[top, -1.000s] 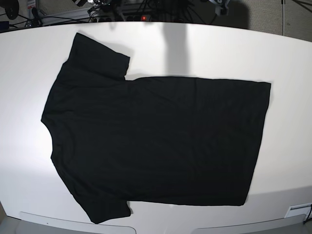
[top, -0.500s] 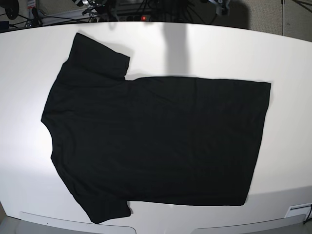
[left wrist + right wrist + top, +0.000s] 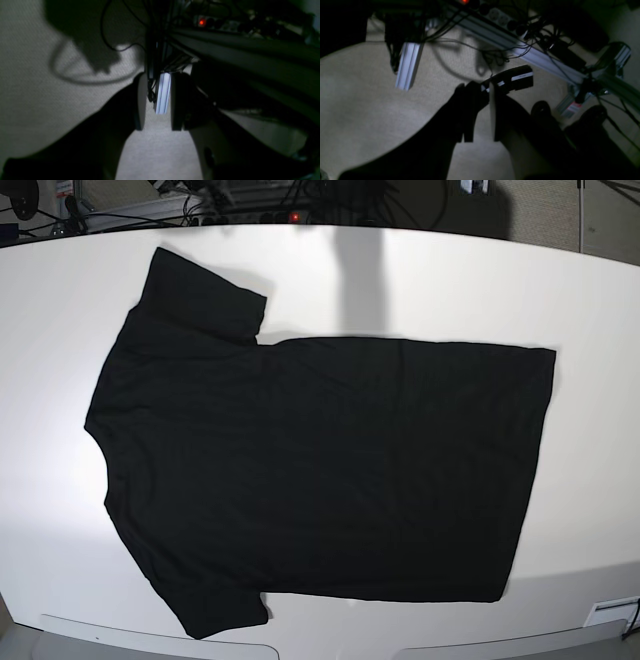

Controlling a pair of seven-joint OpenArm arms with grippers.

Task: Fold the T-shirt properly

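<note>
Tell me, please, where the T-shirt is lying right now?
In the base view, the T-shirt lies spread flat across the middle of the white table, plain black side up, sleeves toward the view's left and hem toward its right.

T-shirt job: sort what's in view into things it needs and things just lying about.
Needed:
- T-shirt, spread flat, plain side up
- white table

Lying about:
- cables
- power strip
- aluminium frame rail

prob. lab, alu framing (image 3: pixel 408 65), power strip (image 3: pixel 500 18), cables (image 3: pixel 330 195)
</note>
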